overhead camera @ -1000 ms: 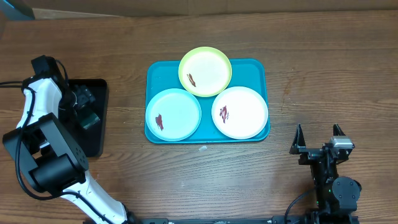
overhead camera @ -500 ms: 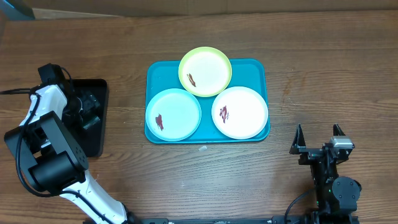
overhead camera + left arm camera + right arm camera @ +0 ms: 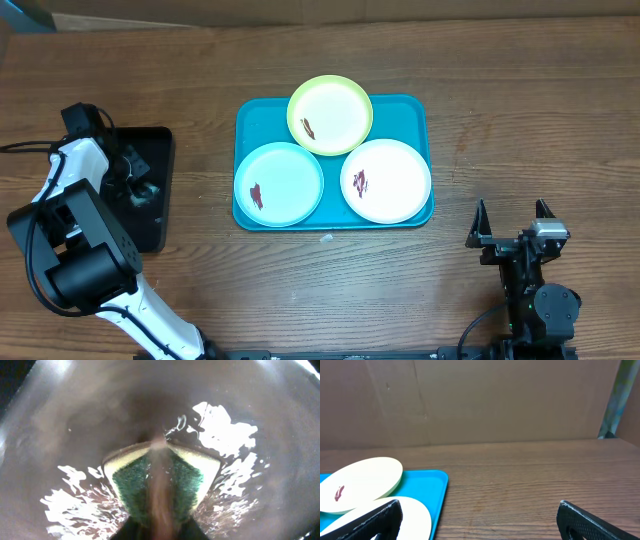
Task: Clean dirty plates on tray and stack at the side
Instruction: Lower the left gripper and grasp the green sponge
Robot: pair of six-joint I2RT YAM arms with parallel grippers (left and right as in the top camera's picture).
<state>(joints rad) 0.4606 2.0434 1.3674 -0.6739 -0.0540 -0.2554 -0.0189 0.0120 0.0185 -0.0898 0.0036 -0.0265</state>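
Note:
The turquoise tray (image 3: pixel 421 112) lies mid-table and holds three plates, each with a dark-red smear: yellow-green (image 3: pixel 330 115) at the back, pale blue (image 3: pixel 279 184) front left, white (image 3: pixel 386 180) front right. Far to the left, my left gripper (image 3: pixel 140 190) is down in the black tray (image 3: pixel 155 228). In the left wrist view it (image 3: pixel 159 529) is shut on a green-and-yellow sponge (image 3: pixel 131 482), which bulges to both sides of the jaws. My right gripper (image 3: pixel 510 208) stands open and empty at the front right, short of the tray; its view shows the white plate (image 3: pixel 417 515) and the yellow-green plate (image 3: pixel 360 482).
The black tray's floor is wet and glinting (image 3: pixel 225 430). A small white scrap (image 3: pixel 325 238) lies on the wood just in front of the turquoise tray. Bare wood (image 3: pixel 520 490) stretches right of the tray, with a cardboard wall behind.
My left gripper has gone from open to shut on the sponge in the black tray, after shifting slightly. The right arm and the plates have not moved.

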